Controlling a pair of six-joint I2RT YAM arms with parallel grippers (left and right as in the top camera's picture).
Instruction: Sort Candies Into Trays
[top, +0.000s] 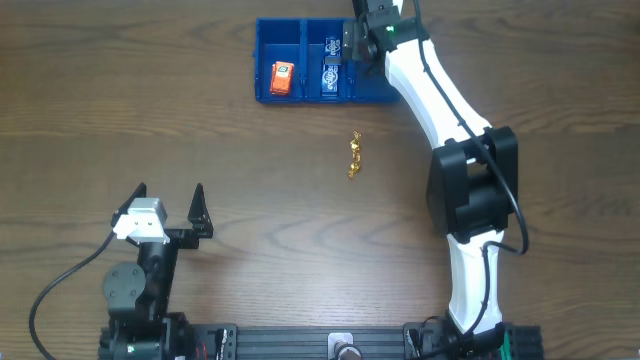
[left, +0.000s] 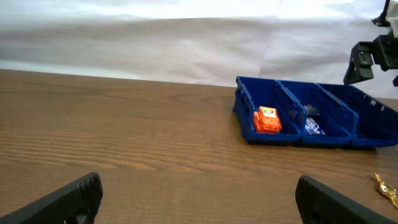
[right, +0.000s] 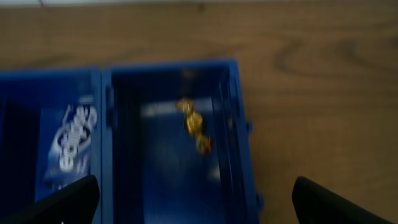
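A blue tray (top: 262, 60) with three compartments stands at the far middle of the table. An orange candy (top: 283, 79) lies in its left compartment and a blue-and-white candy (top: 331, 76) in the middle one. My right gripper (top: 362, 35) hangs open over the right compartment, where a gold-wrapped candy (right: 194, 127) shows between and beyond its fingers, free of them. Another gold candy (top: 354, 155) lies on the bare wood in front of the tray. My left gripper (top: 170, 195) stands open and empty near the front left.
Wood tabletop (top: 150, 110) spreads wide to the left of the tray and in front of it. The right arm (top: 440, 100) slants from the front right up to the tray. A white wall (left: 155, 43) backs the table.
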